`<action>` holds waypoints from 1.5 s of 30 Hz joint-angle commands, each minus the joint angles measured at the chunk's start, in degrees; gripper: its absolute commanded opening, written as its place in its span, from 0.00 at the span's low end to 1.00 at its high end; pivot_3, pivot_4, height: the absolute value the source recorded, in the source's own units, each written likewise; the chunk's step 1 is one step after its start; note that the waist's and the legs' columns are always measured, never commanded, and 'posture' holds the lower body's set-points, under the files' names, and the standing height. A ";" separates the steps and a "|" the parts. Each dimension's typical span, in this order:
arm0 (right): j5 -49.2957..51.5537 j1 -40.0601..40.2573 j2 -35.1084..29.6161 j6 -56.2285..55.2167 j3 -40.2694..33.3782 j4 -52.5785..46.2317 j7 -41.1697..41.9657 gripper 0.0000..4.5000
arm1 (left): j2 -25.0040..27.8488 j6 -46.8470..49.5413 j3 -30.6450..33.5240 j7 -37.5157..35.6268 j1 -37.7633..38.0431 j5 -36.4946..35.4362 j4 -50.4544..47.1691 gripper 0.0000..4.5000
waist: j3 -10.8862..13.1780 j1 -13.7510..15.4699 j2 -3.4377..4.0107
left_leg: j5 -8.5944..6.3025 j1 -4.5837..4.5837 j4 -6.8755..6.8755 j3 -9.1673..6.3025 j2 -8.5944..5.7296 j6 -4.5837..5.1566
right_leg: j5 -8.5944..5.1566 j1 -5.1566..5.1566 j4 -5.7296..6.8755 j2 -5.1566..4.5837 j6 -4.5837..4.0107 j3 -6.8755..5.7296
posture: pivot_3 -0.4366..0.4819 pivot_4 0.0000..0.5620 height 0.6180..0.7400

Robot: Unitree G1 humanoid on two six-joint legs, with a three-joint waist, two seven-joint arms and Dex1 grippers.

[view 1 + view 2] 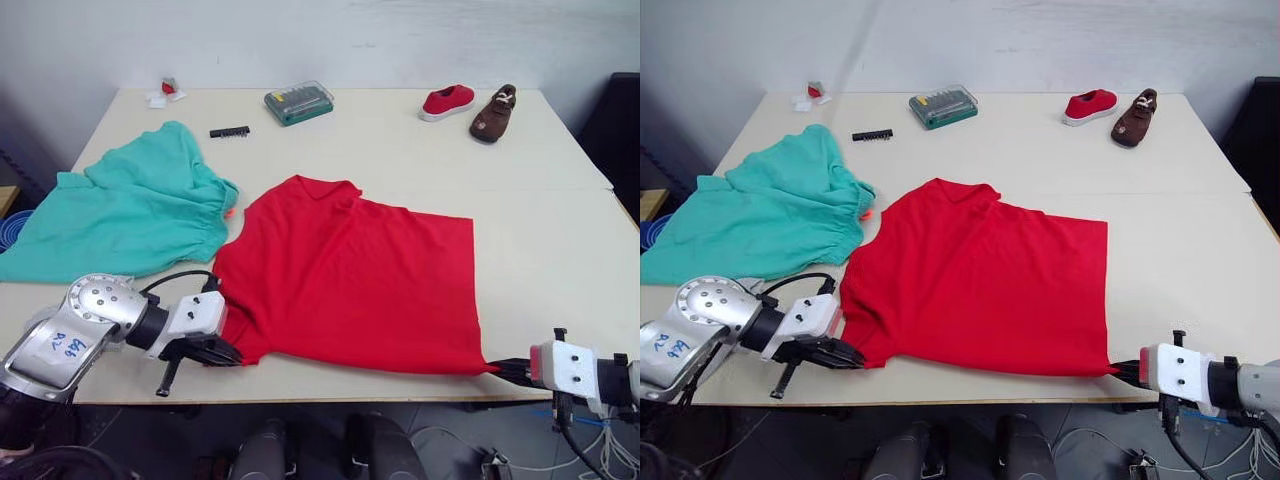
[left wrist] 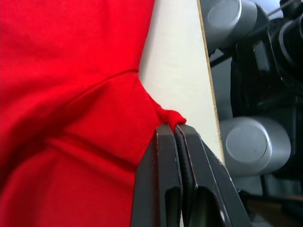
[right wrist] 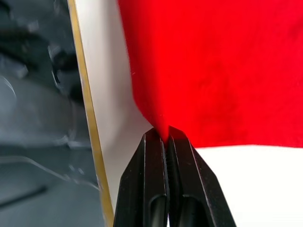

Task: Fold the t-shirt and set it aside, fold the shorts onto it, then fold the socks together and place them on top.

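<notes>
1. One bright red short-sleeved fabric t-shirt (image 1: pixel 350 280) lies flat in the centre of the head views, its collar toward the left of the frame, on a pale cream rectangular table (image 1: pixel 560 230).
2. The left gripper (image 1: pixel 232 354), with two black fingers, sits at the lower left of the left eye view, at the shirt's near left corner by the table edge.
3. The left wrist view adds what the head views cannot resolve: the left gripper's fingers (image 2: pixel 163 161) are pressed together with a small tuft of the red cloth pinched at their tips, right beside the table's edge.
4. The right gripper (image 1: pixel 500 369) is at the lower right of the left eye view, at the shirt's near right corner.
5. The right wrist view shows its fingers (image 3: pixel 154 156) closed tight on the red hem, next to the table edge.
6. One pair of teal soft fabric shorts (image 1: pixel 130 215) with a gathered waistband lies at the left of the frame, just beside the shirt's collar.
7. Far side of the table, counted:
   - one small red shoe (image 1: pixel 447 101) and one brown shoe (image 1: pixel 494 113), upper right;
   - one clear-lidded green case of bits (image 1: pixel 298 102), upper centre;
   - one short black bit strip (image 1: pixel 229 131) near it;
   - one small red and white item (image 1: pixel 165 93), upper left, too small to identify.
</notes>
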 commanded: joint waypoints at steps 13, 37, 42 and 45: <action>14.76 -15.29 2.72 28.97 2.09 3.57 2.74 0.01 | -23.54 -23.38 -16.18 -6.26 -42.67 19.62 46.94 0.00 | 0.01 1.00 -0.02 | -0.17 -0.45 0.76 -0.05 -0.01 0.33 | 0.00 -0.10 0.13 -0.01 0.03 -0.37 | 0.48 0.27 1.00; 9.48 -21.25 7.66 33.22 0.95 10.15 -5.41 0.10 | -34.15 -54.84 -7.57 6.76 -49.39 25.12 73.99 0.22 | 0.03 0.02 -0.05 | -0.26 -0.64 1.00 -0.26 0.00 0.43 | 0.07 -0.09 0.15 -0.10 0.16 -0.59 | 0.48 0.27 1.00; 10.34 -19.77 7.33 33.22 -3.40 6.92 -6.72 0.43 | -32.40 -44.62 -1.64 6.75 -47.27 20.14 69.65 0.55 | 0.03 -0.18 -0.05 | -0.26 -0.63 1.00 -0.27 0.01 0.43 | 0.07 -0.10 0.17 -0.09 0.16 -0.59 | 0.48 0.27 1.00; 11.80 -18.45 7.42 34.41 -7.82 2.59 -8.00 0.67 | -29.77 -34.44 3.59 8.39 -44.68 16.11 63.87 0.68 | 0.03 -0.25 -0.05 | -0.25 -0.65 0.99 -0.30 0.01 0.42 | 0.07 -0.10 0.17 -0.08 0.16 -0.60 | 0.48 0.27 1.00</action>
